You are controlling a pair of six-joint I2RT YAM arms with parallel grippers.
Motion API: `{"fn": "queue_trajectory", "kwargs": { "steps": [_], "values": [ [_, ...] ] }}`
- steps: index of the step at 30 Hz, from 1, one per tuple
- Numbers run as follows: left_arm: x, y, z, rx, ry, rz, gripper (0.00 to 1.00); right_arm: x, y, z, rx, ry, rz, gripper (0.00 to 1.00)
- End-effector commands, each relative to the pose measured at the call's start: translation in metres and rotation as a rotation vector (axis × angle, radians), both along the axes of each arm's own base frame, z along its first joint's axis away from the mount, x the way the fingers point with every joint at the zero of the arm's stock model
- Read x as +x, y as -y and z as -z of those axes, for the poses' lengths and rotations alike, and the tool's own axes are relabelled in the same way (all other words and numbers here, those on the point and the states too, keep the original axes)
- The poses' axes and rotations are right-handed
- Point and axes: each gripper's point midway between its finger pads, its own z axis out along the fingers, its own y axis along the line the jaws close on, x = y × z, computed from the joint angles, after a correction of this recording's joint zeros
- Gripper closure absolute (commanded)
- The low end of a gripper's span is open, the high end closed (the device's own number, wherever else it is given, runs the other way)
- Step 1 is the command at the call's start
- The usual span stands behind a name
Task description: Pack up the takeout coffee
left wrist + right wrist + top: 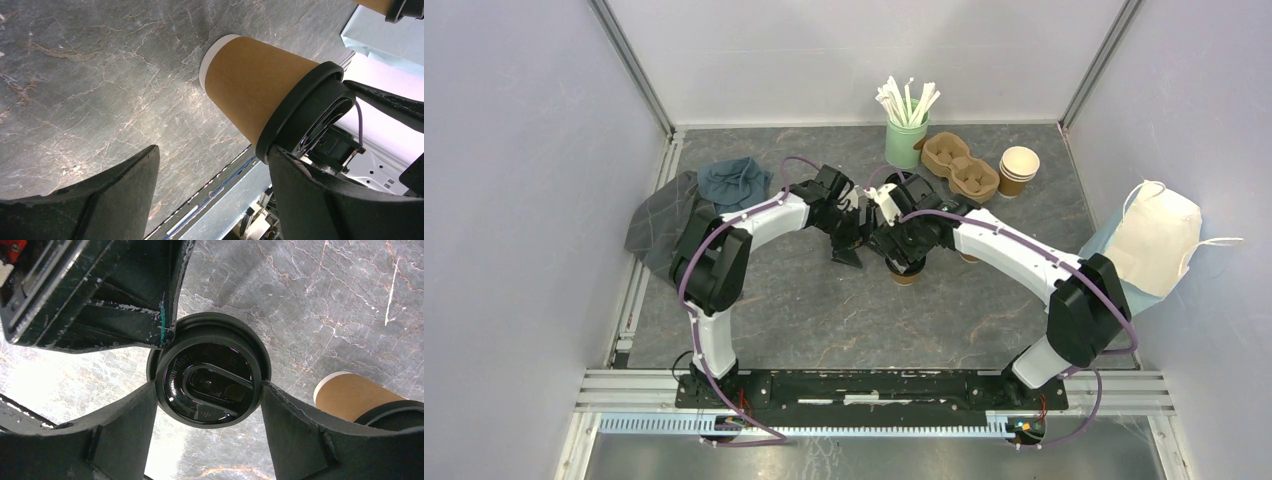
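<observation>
Raised lettering is seen around the black lid of the takeout coffee cup (210,385). Only the word "HOT" can be made out; the other letters are too small and too shiny. No print is seen on the brown paper wall of this cup in the left wrist view.

The cup is placed upright on the grey marble-pattern table (824,310), near its middle, where both arms meet. The right gripper (209,390) is lowered over it from above, and the lid is held between its two fingers, one pressed against each side.

The left gripper (212,155) is opened wide. One finger is laid against the lid's rim, and the other finger (125,175) is kept apart from the cup, so nothing is held by it.

The second takeout coffee cup (350,397) is seen just beside the first one, cut off by the frame edge. In the top view both cups are mostly covered by the arms.
</observation>
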Motion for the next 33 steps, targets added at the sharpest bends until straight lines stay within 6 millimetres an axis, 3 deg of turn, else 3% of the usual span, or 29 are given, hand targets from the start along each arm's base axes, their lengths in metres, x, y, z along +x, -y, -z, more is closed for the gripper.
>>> {"fn": "queue_trajectory", "kwargs": {
  "steps": [1,5,9,13,19,26,33],
  "values": [
    [0.008,0.000,-0.003,0.018,0.062,0.008,0.14,0.008,0.005,0.002,-0.012,0.037,0.042,0.24],
    [0.016,-0.006,-0.017,0.011,0.097,-0.018,0.11,0.013,0.020,-0.002,-0.066,0.085,0.086,0.34],
    [0.036,-0.024,-0.049,-0.012,0.163,-0.087,0.07,0.010,0.041,0.001,-0.092,0.092,0.170,0.40],
    [0.057,-0.053,-0.080,-0.010,0.236,-0.167,0.04,0.009,0.067,0.005,-0.091,0.095,0.254,0.40],
    [0.060,-0.082,-0.095,0.026,0.282,-0.198,0.04,0.008,0.096,0.006,-0.085,0.101,0.330,0.32],
    [0.051,-0.085,-0.094,0.029,0.272,-0.203,0.04,0.011,0.095,-0.014,-0.032,0.117,0.350,0.17],
    [0.051,-0.084,-0.101,0.013,0.280,-0.209,0.04,0.016,0.091,-0.035,0.003,0.143,0.352,0.10]
  ]
}}
